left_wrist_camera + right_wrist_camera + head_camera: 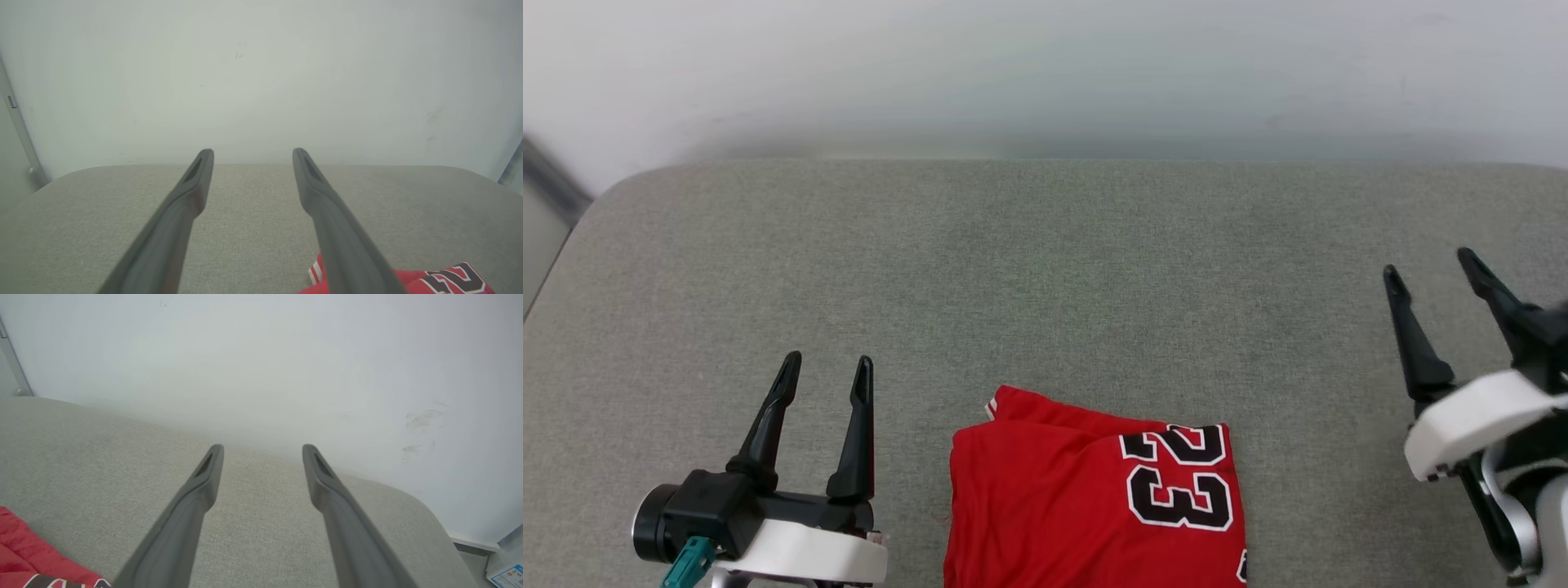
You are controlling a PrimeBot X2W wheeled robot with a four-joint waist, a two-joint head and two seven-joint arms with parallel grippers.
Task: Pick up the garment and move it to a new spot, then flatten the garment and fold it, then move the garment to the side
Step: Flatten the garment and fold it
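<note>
Garment folded at near edge, bare grey cushion beyond, left tool and right tool wide, empty

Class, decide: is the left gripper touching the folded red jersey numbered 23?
Apart. The head view shows bare grey cushion between the left gripper and the red jersey.

The shirt lies on the bench at the middle of its near edge. The left gripper is just left of the shirt, apart from it. The right gripper is well to the shirt's right, near the bench's right edge and farther back. A wall rises behind the far edge.
</note>
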